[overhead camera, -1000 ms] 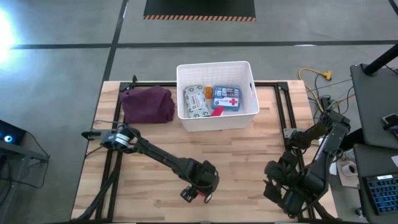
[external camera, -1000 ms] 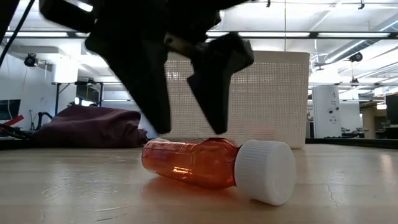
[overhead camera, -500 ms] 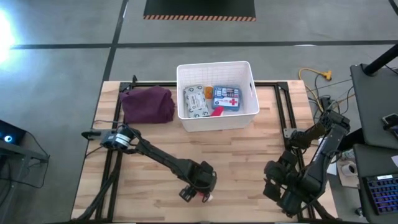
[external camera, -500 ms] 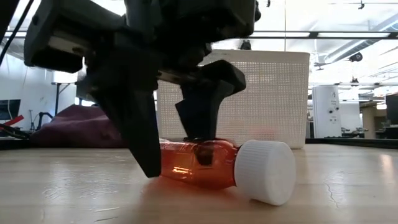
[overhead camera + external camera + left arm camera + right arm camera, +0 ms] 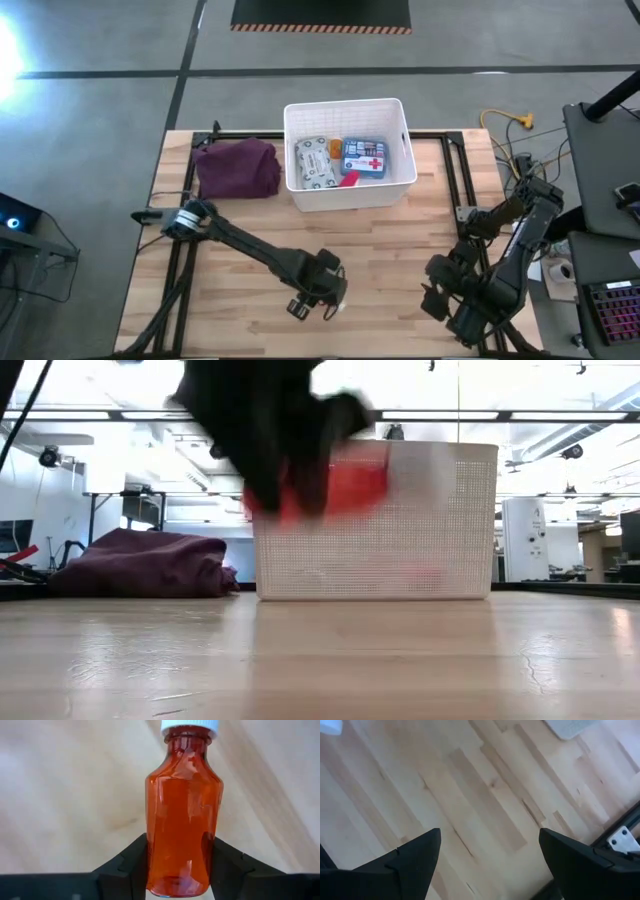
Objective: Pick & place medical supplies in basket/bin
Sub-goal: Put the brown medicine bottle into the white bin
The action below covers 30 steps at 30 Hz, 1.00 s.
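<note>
A red-orange see-through bottle with a white cap is in my left gripper, which is shut on it above the table's near middle. In the low view the bottle is a blur, raised off the wood in front of the white basket. The basket stands at the far middle and holds a grey-white packet, a blue box and a small pink-red item. My right gripper waits open by the near right edge. My left gripper pinches the bottle's lower body, near its base, between the two fingers. The fingers come from above and lie across the bottle. The bottle is lifted clear of the table, lying about level, with its cap end pointing away from the fingers.
A maroon-purple cloth lies bunched left of the basket, also seen in the low view. Bare wood spreads between the basket and the near edge. My right gripper hangs over bare boards.
My left gripper came down over the bottle lying on the table, shut on its body and rose. The bottle, which lay on its side on the wood, is now lifted clear and shows blurred in front of the basket.
</note>
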Available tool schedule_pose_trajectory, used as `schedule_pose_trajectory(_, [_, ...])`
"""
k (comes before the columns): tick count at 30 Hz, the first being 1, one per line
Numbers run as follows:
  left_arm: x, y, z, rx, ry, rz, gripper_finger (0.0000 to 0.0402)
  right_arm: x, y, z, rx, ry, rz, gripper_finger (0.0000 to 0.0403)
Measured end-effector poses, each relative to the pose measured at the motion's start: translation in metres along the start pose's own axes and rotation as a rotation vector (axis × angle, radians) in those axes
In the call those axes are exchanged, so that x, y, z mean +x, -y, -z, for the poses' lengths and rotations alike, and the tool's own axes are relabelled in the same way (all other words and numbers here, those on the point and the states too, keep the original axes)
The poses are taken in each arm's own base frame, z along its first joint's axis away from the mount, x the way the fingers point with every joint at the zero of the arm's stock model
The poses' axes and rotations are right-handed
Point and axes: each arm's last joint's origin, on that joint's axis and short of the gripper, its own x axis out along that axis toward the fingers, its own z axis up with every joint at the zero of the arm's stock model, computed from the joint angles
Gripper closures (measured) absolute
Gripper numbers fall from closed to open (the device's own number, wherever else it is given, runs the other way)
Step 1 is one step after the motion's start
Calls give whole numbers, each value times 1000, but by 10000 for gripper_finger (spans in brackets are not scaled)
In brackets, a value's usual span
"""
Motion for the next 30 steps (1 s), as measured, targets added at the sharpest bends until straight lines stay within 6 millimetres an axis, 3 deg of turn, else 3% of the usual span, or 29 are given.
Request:
schedule_pose_trajectory(5, [-82, -8, -7, -73, 116, -186, 260, -7, 8, -7, 62, 99, -39, 74])
schedule_pose_trajectory(8, [-140, -20, -1, -150, 208, -386, 260, -13, 16, -12, 102, 167, -71, 74])
schedule_pose_trajectory(12, [-212, -53, 26, -319, 299, -649, 260, -17, 23, -16, 123, 215, -94, 75])
schedule_pose_trajectory(16, [-257, -102, 69, -566, 352, -774, 260, -16, 26, -19, 127, 218, -89, 76])
schedule_pose_trajectory(20, [-265, -157, 114, -801, 325, -789, 260, -13, 27, -22, 138, 240, -79, 76])
schedule_pose_trajectory(24, [-237, -200, 140, -942, 334, -599, 252, -11, 28, -27, 156, 241, -66, 76])
schedule_pose_trajectory(27, [-218, -214, 146, -995, 349, -594, 222, -9, 28, -29, 166, 240, -64, 76])
schedule_pose_trajectory(30, [-213, -217, 144, -988, 392, -603, 169, -9, 28, -29, 191, 238, -68, 76])
